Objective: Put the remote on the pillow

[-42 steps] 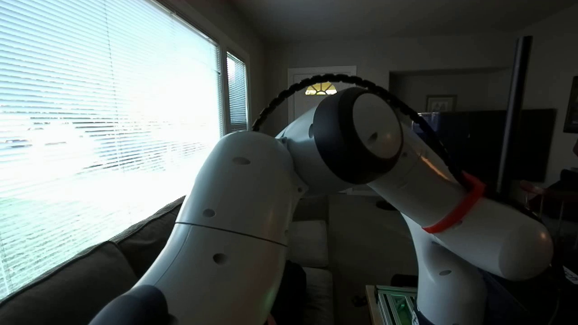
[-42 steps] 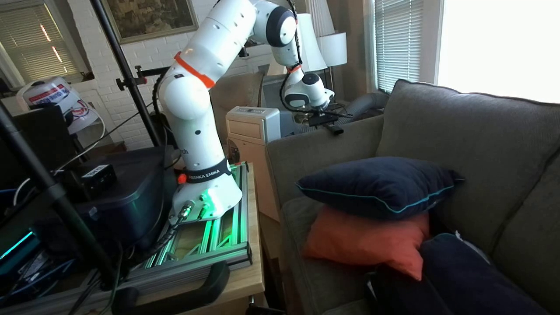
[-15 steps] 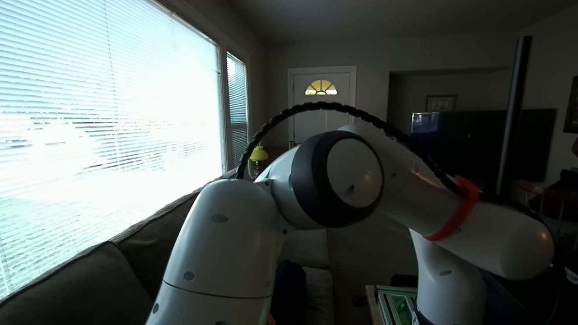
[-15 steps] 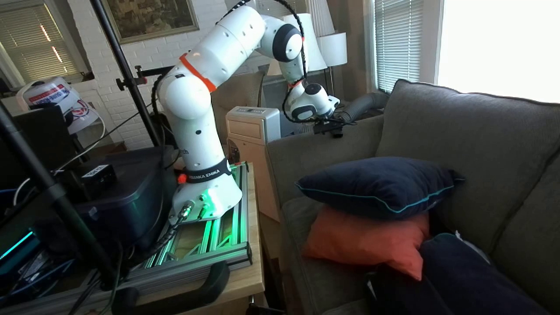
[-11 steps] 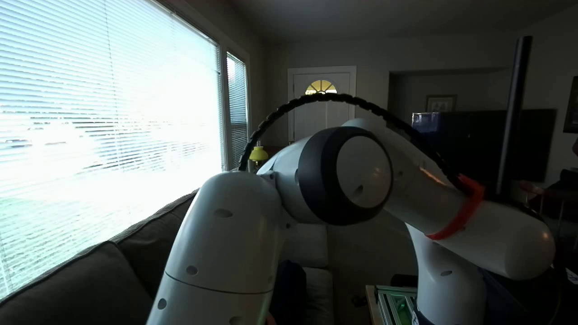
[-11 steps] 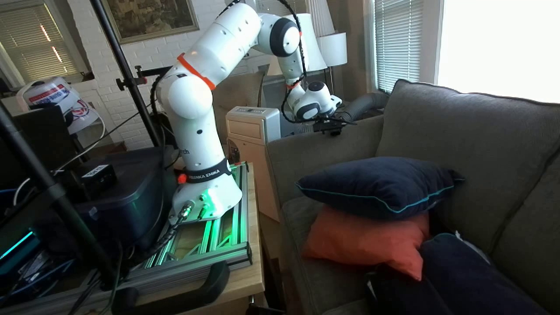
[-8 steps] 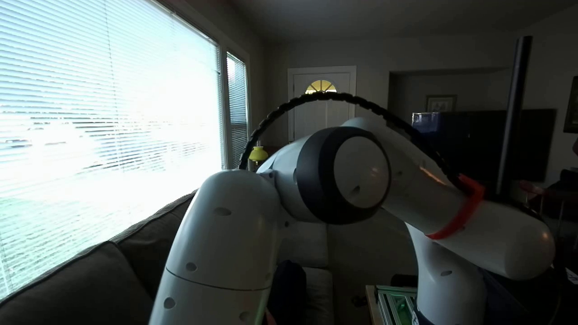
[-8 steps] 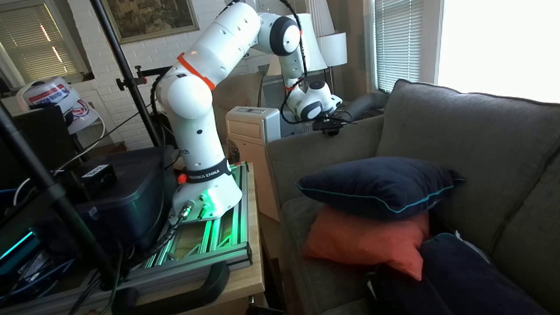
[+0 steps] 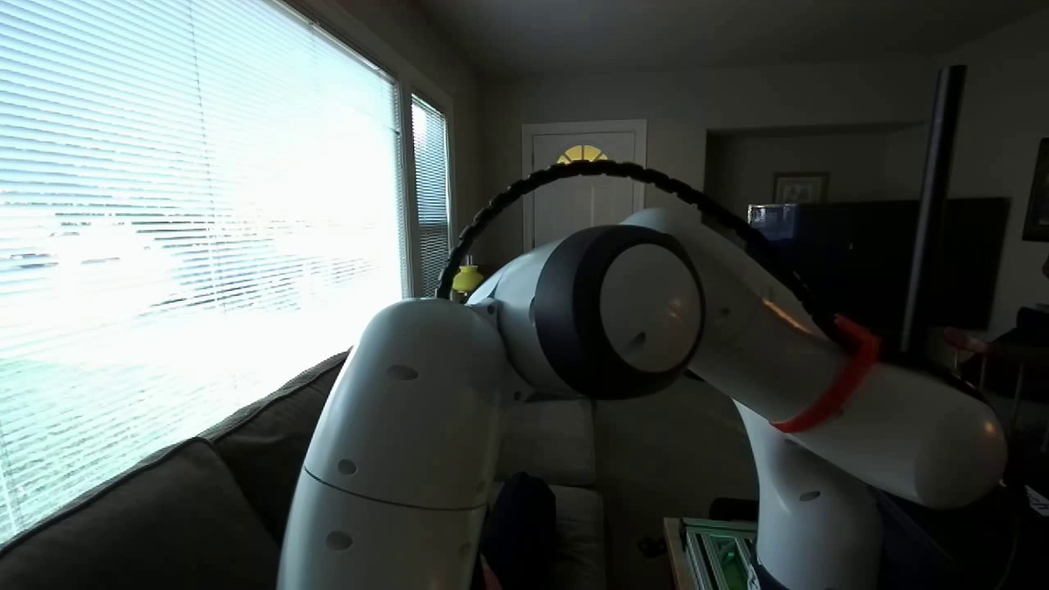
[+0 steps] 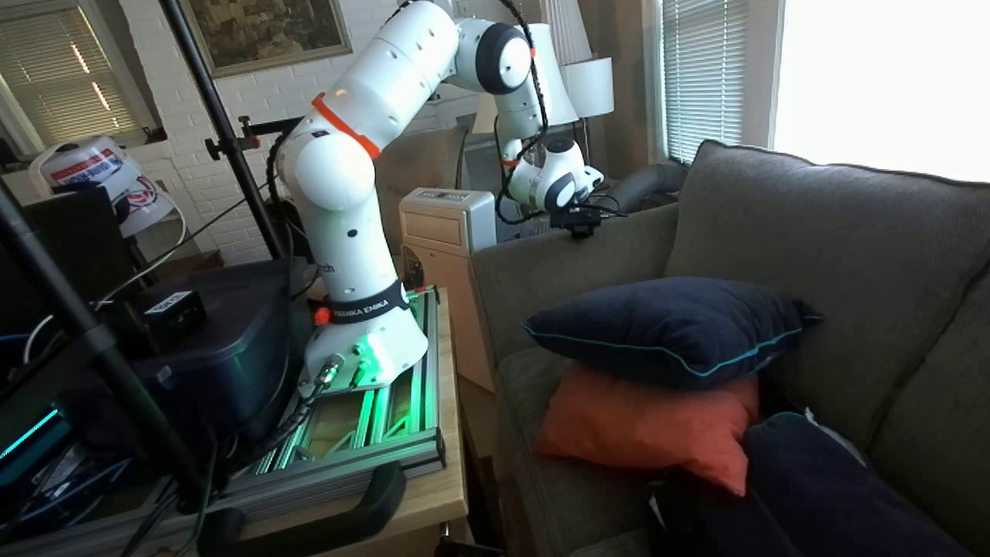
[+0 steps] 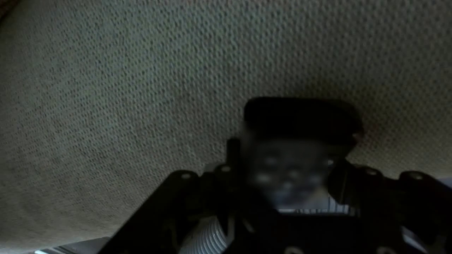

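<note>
Wrist (image 10: pixel 551 182) turned since earlier frame; end effector (image 11: pixel 287 164) clamped across dark remote (image 11: pixel 296 151); sofa armrest (image 10: pixel 576 263) near.

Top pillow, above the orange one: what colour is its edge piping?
The piping on that navy pillow is teal, clearest in an exterior view.

In the wrist view, the remote (image 11: pixel 296 155) was partly blurred. In an exterior view, the bottom edge cut off the arm (image 9: pixel 410 426).

Arched arm (image 10: pixel 398 81), bent wrist (image 10: pixel 547 179), tool (image 11: pixel 287 164) clamped
</note>
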